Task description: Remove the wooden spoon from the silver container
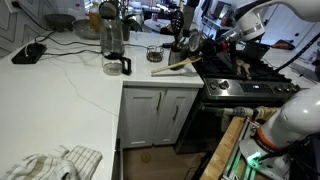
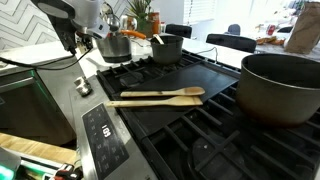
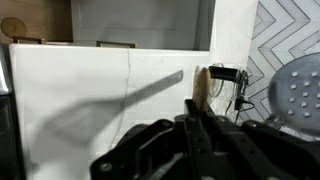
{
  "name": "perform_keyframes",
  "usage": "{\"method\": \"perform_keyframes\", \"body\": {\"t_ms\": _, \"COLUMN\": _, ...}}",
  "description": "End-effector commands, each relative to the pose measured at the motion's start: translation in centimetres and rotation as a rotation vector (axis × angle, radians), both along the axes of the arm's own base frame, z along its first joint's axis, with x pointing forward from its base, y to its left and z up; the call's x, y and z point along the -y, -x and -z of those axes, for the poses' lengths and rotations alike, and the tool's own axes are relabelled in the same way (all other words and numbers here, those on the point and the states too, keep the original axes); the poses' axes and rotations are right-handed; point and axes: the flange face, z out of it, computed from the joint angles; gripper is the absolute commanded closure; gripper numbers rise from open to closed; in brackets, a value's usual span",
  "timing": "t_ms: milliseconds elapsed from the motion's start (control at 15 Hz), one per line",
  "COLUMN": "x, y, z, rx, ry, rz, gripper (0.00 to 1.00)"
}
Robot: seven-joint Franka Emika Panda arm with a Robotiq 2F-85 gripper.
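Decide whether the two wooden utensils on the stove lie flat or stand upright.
Flat: in an exterior view the wooden utensils lie side by side on the stove top, in no container.

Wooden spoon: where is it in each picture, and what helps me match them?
In an exterior view: the wooden spoon is held in the gripper mid-picture, right of the glass carafe.
In an exterior view: another lies flat on the black stove, left of the big pot.
Wrist view: a pale wooden strip above the fingers; maybe the spoon, cannot tell.
Shared landmark: the black stove, in both exterior views.
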Motion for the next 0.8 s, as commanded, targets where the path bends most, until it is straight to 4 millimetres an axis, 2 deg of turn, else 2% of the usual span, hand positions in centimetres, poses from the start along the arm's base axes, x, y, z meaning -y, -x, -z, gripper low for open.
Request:
{"method": "perform_keyframes", "body": {"t_ms": 0, "x": 0.1, "y": 0.1, "z": 2.5, "rx": 0.028, "ry": 0.003, "rz": 0.041, "gripper": 0.98}}
{"method": "perform_keyframes", "body": {"t_ms": 267, "x": 0.2, "y": 0.1, "z": 4.5, "rx": 0.035, "ry": 0.021, "rz": 0.064, "gripper": 0.98}}
{"method": "perform_keyframes", "body": {"t_ms": 333, "x": 0.2, "y": 0.1, "z": 4.9, "rx": 0.032, "ry": 0.024, "rz": 0.067, "gripper": 0.89}}
{"method": "perform_keyframes", "body": {"t_ms": 400, "x": 0.3, "y": 0.1, "z": 5.2, "rx": 0.032, "ry": 0.026, "rz": 0.072, "gripper": 0.67}}
{"method": "perform_keyframes", "body": {"t_ms": 533, "x": 0.4, "y": 0.1, "z": 5.8, "rx": 0.024, "ry": 0.023, "rz": 0.073, "gripper": 0.63}}
{"method": "perform_keyframes", "body": {"t_ms": 733, "x": 0.6, "y": 0.1, "z": 6.4, "rx": 0.006, "ry": 0.014, "rz": 0.073, "gripper": 0.42}}
